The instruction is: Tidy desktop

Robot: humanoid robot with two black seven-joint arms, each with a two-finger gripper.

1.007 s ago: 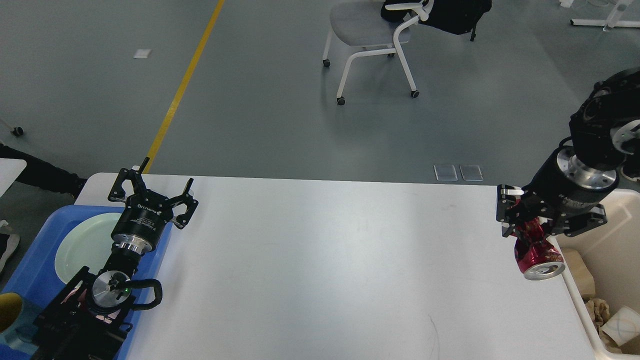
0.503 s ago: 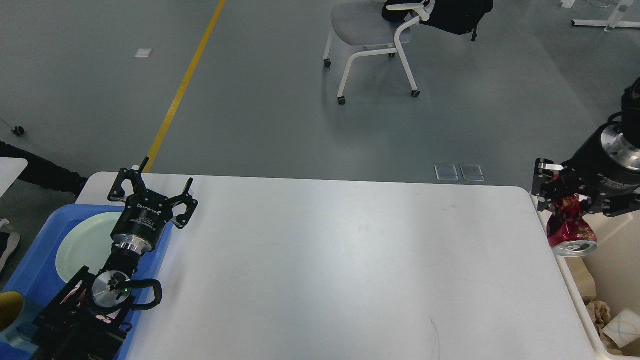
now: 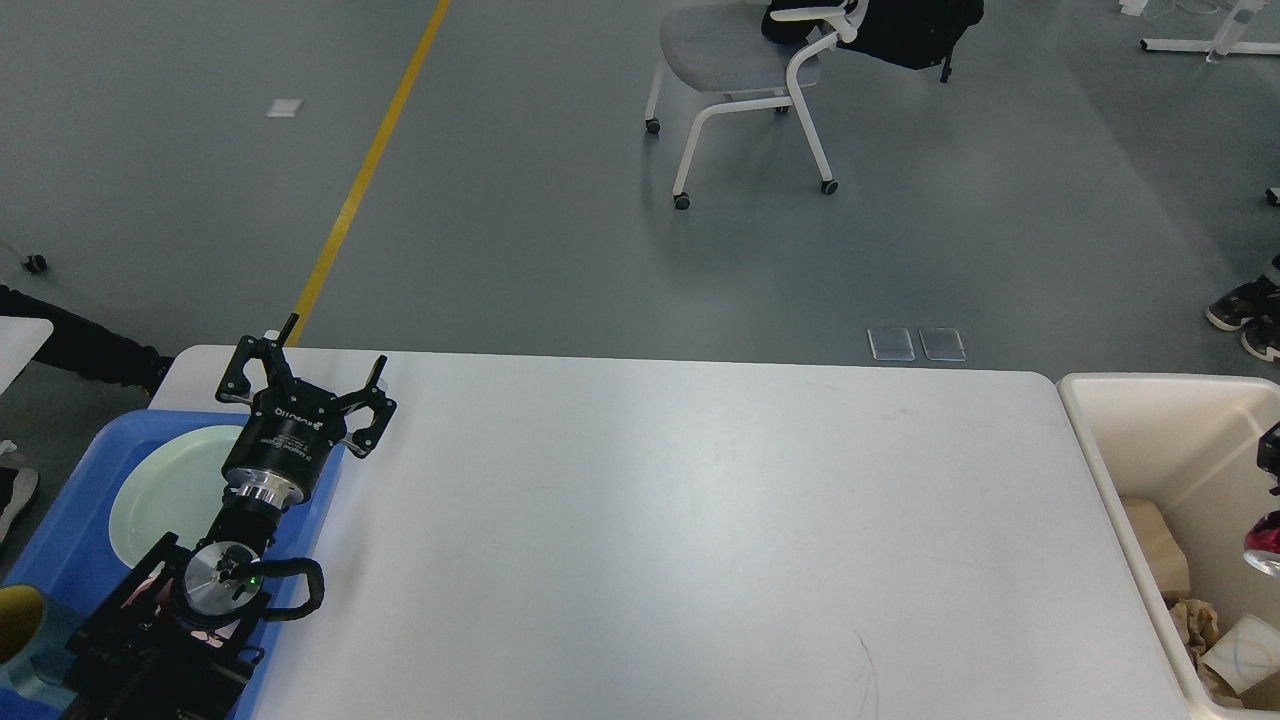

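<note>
I'm looking down at the desktop (image 3: 680, 540), the wide white surface filling the lower middle of my view, its far edge running against the grey floor (image 3: 560, 200). A faint dark scratch (image 3: 866, 665) shows on it near the bottom.

My left gripper (image 3: 305, 385) sits over the surface's far left corner, jaws spread wide, nothing between them. Its arm (image 3: 215, 590) comes up from the bottom left, crossing over the blue tray (image 3: 85, 500) that lies at the left end of the surface. In that tray a pale green plate (image 3: 165, 495) lies flat, partly hidden by my wrist, and a bit of something yellow (image 3: 18, 620) pokes in at the frame's left edge.

Over on the right, the cream bin (image 3: 1110, 470) stands just beside the surface's right end. Inside it I see crumpled brown paper (image 3: 1160, 545) and a white roll or cup (image 3: 1240, 650) near the bottom corner.

My right gripper (image 3: 1270, 450) is barely in view, just a dark sliver at the right edge over the bin; I cannot tell how its jaws stand. Just below it a red shiny can (image 3: 1266, 548) peeks in, cut off by the frame.

Beyond the surface, a white-framed chair (image 3: 745, 70) on castors stands on the floor, a yellow line (image 3: 370, 165) running off to its left.
</note>
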